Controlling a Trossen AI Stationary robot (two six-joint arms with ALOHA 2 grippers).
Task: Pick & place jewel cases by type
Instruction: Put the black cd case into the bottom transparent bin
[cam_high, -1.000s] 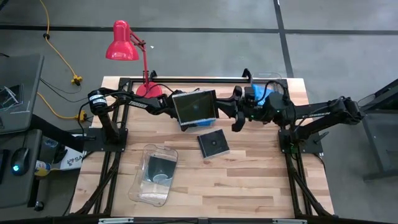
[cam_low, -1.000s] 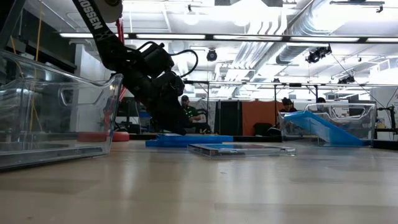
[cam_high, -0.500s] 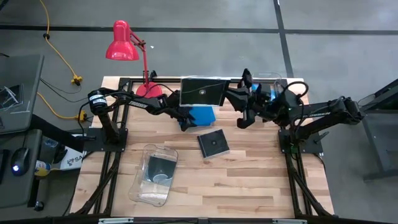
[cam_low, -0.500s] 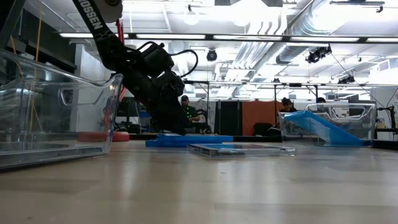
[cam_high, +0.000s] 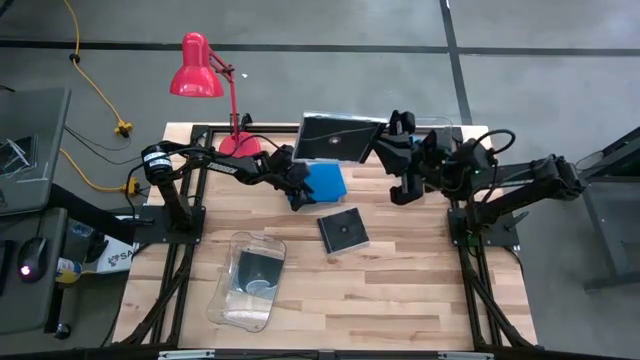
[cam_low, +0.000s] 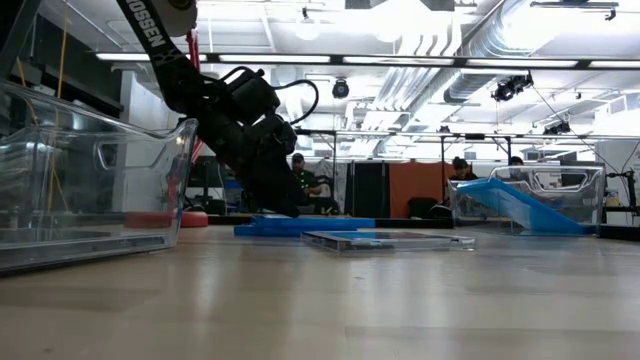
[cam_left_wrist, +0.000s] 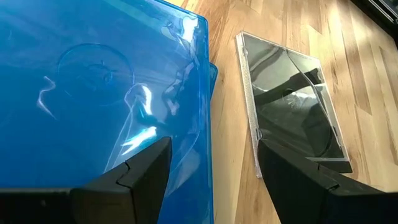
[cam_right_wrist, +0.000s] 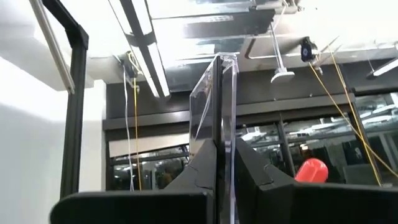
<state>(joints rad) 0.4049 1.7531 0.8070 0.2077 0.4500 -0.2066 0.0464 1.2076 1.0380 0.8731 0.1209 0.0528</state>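
A: The right hand (cam_high: 378, 150) is clenched on a dark jewel case (cam_high: 338, 138), gripping one edge and carrying it high above the back of the desk (cam_high: 400, 300). In the right wrist view the case (cam_right_wrist: 219, 99) stands edge-on between the pads.

B: And the left hand (cam_high: 296, 186)?

A: Released, fingers spread, low over the blue jewel cases (cam_high: 324, 183), which lie flat in a small pile mid-desk. Just beside them lies a second dark case (cam_high: 343, 231).

B: So, mid-carry?

A: That's the judgement. One dark case already sits in the clear bin (cam_high: 248, 278) near the front left, so this one probably belongs there: a long swing across, or a pass to the left arm, then a flat release. More blue shows in the bin at the back right (cam_low: 530, 205).
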